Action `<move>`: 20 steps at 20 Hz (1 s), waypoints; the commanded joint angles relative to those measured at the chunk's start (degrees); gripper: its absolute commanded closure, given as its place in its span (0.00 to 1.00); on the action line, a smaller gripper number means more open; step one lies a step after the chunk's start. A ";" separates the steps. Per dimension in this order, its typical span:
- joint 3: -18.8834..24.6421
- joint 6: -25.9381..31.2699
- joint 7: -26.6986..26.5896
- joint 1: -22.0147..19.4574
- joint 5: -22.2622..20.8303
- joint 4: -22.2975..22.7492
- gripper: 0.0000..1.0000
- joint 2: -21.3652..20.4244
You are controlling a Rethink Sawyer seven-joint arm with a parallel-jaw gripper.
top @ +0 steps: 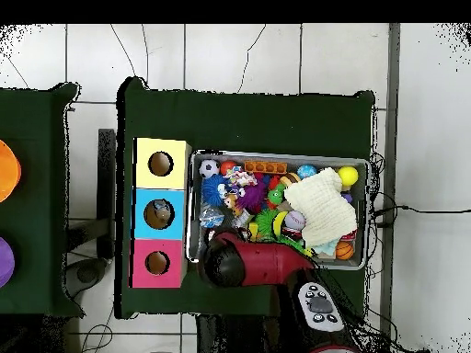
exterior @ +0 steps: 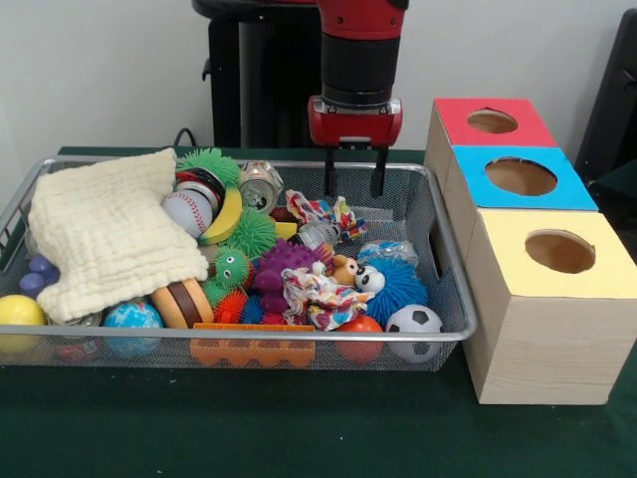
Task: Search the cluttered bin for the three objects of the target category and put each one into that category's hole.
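Observation:
My gripper (exterior: pixel 353 185) hangs open and empty over the far right part of the wire bin (exterior: pixel 453 261); its fingertips are level with the far rim. In the overhead view the red arm (top: pixel 248 262) covers it. The bin is full of toys: a soccer ball (exterior: pixel 414 321), a baseball (exterior: pixel 186 211), a globe ball (exterior: pixel 131 317), a yellow ball (exterior: pixel 18 312), an orange ball (exterior: pixel 360 327), green spiky balls (exterior: pixel 251 233), a blue fuzzy toy (exterior: pixel 398 289), a can (exterior: pixel 261 185). To the right stand three boxes with holes: red (exterior: pixel 493 121), blue (exterior: pixel 521 176), yellow (exterior: pixel 559 251).
A cream knitted cloth (exterior: pixel 105 234) covers the bin's left part and hides what lies beneath. An orange grid toy (exterior: pixel 252 349) leans at the front rim. In the overhead view the boxes (top: pixel 160 213) sit left of the bin (top: pixel 276 155); green cloth covers the table.

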 commanded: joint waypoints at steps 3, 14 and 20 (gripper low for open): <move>8.10 -1.79 2.98 -2.94 -1.71 -5.88 0.00 5.37; 7.61 -5.28 5.26 -2.24 -1.63 -7.07 0.00 7.47; 7.36 -7.78 6.39 -2.14 -1.13 -6.87 0.00 8.01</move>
